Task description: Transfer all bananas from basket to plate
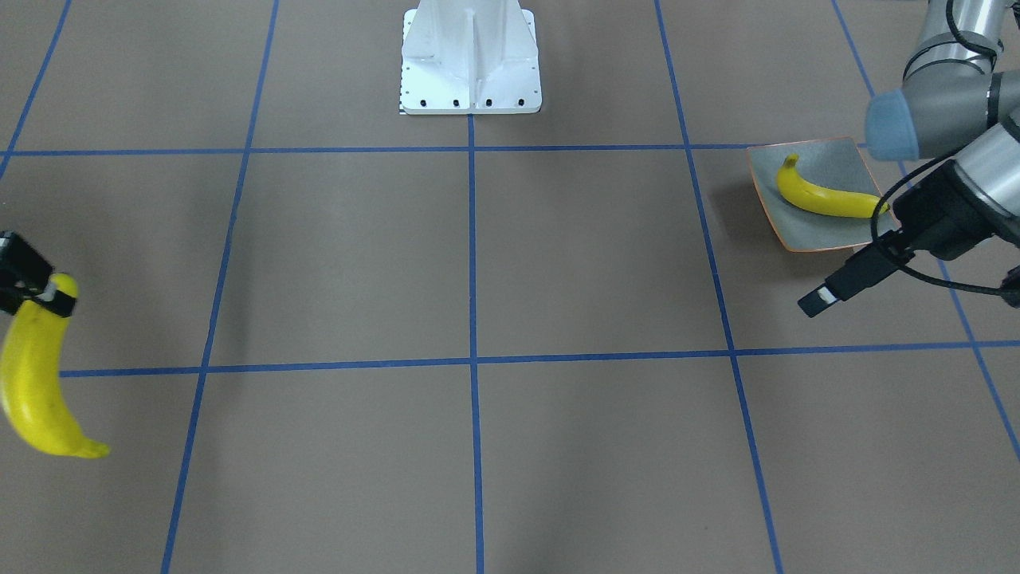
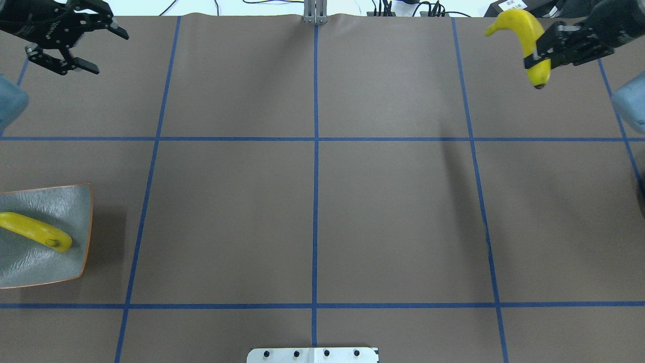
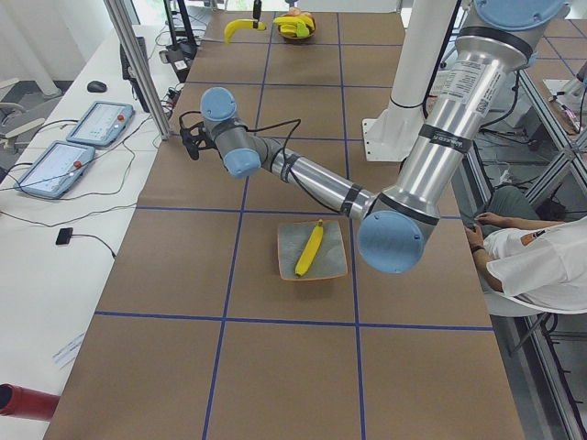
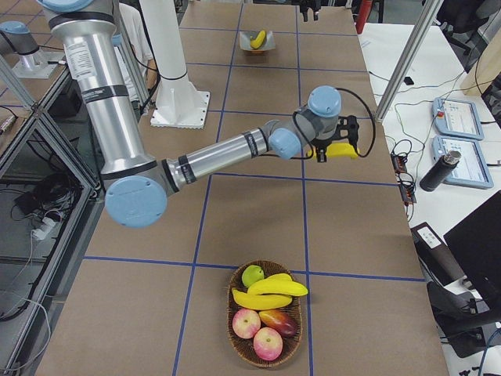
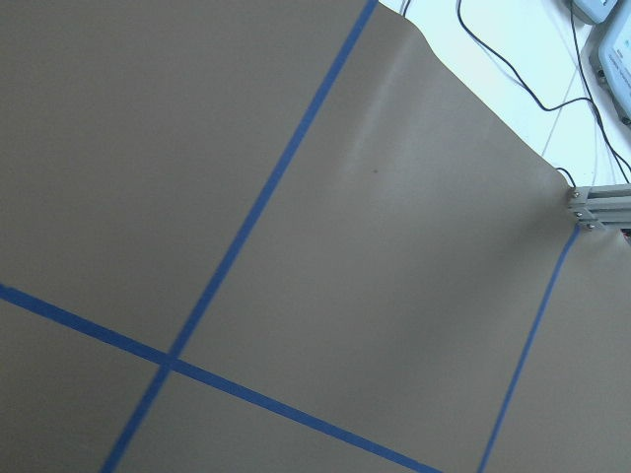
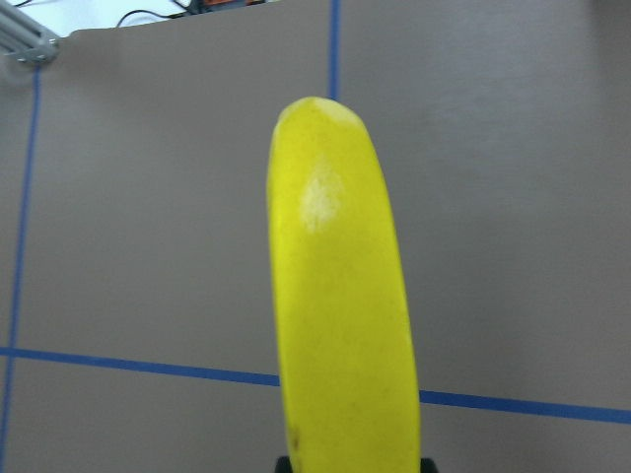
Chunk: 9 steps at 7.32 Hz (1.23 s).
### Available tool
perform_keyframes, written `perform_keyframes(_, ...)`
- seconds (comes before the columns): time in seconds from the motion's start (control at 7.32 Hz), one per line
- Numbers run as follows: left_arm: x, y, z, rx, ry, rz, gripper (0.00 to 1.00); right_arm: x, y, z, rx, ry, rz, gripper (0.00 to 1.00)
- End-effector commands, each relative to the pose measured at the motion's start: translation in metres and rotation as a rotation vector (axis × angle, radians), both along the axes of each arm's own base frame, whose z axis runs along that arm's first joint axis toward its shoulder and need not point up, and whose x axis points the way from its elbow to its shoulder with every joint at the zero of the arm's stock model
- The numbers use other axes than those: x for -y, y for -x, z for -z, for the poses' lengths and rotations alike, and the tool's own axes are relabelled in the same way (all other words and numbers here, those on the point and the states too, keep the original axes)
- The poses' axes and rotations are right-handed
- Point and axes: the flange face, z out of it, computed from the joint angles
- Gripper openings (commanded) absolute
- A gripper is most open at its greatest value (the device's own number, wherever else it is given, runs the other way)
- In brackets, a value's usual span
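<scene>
Resting on the plate: one banana (image 2: pixel 35 232) lies slantwise in the square grey-green plate (image 2: pixel 45 272). It sits at 8 o'clock in the overhead view, the task thing nearest the white robot base (image 2: pixel 312 355) at 6 o'clock.
Left arm: the upper arm stands upright and the elbow shows just beside the plate in the exterior left view. The forearm reaches out low toward the table's far edge.
Left gripper (image 2: pixel 108 53): at 10 o'clock in the overhead view, fingers spread wide with nothing between them.
Right arm: the forearm is stretched nearly level across the table, with the wrist bent near the far edge.
Right gripper (image 2: pixel 537 56): at 1 o'clock, clamped across a second banana (image 2: pixel 524 27) close to its dark blunt tip. The fruit is held off the table, its stem end curving toward 10 o'clock.
Basket (image 4: pixel 266 364): wicker, at the table's right end, at 6 o'clock in the exterior right view. Three more bananas (image 4: pixel 262 301) lie in it beside a green apple (image 4: pixel 252 274) and red apples (image 4: pixel 268 342).
Writing: a white label (image 2: pixel 514 4) beyond the far edge, its print too small to read.
Side views only: the basket; the overhead and front-facing cameras do not reach it.
Left wrist view: brown table cover (image 5: pixel 148 148), blue tape lines (image 5: pixel 286 163), and a metal post foot (image 5: pixel 596 207) at 3 o'clock.
Right wrist view: the held banana fills the middle, and the gripper barely shows at 6 o'clock.
</scene>
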Motion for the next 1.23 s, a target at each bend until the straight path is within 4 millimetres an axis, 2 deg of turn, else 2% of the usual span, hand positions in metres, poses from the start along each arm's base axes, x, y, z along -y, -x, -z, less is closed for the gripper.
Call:
perform_keyframes(0.0, 0.011, -0.050, 0.069, -0.065, 0.054, -0.019, 1.00, -0.010, 0.076, 0.094, 0.072, 0.015, 0.030, 0.00)
perform_keyframes(0.14, 0.008, -0.072, 0.096, -0.093, 0.083, -0.031, 1.00, -0.032, 0.109, 0.126, 0.091, 0.004, 0.036, 0.00)
perform_keyframes(0.27, 0.008, -0.088, 0.122, -0.114, 0.100, -0.042, 1.00, -0.054, 0.144, 0.148, 0.104, 0.001, 0.052, 0.00)
perform_keyframes(0.41, 0.012, -0.109, 0.156, -0.141, 0.139, -0.049, 1.00, -0.069, 0.176, 0.182, 0.129, 0.025, 0.026, 0.00)
perform_keyframes(0.55, 0.009, -0.122, 0.175, -0.158, 0.153, -0.061, 1.00, -0.082, 0.199, 0.197, 0.137, 0.024, 0.019, 0.00)
perform_keyframes(0.68, 0.000, -0.142, 0.185, -0.161, 0.153, -0.074, 1.00, -0.094, 0.219, 0.218, 0.157, 0.043, 0.003, 0.00)
perform_keyframes(0.96, -0.002, -0.151, 0.213, -0.189, 0.164, -0.063, 1.00, -0.106, 0.228, 0.237, 0.176, 0.020, -0.003, 0.00)
perform_keyframes(1.09, -0.004, -0.159, 0.221, -0.198, 0.182, -0.067, 1.00, -0.108, 0.231, 0.241, 0.180, 0.015, 0.004, 0.00)
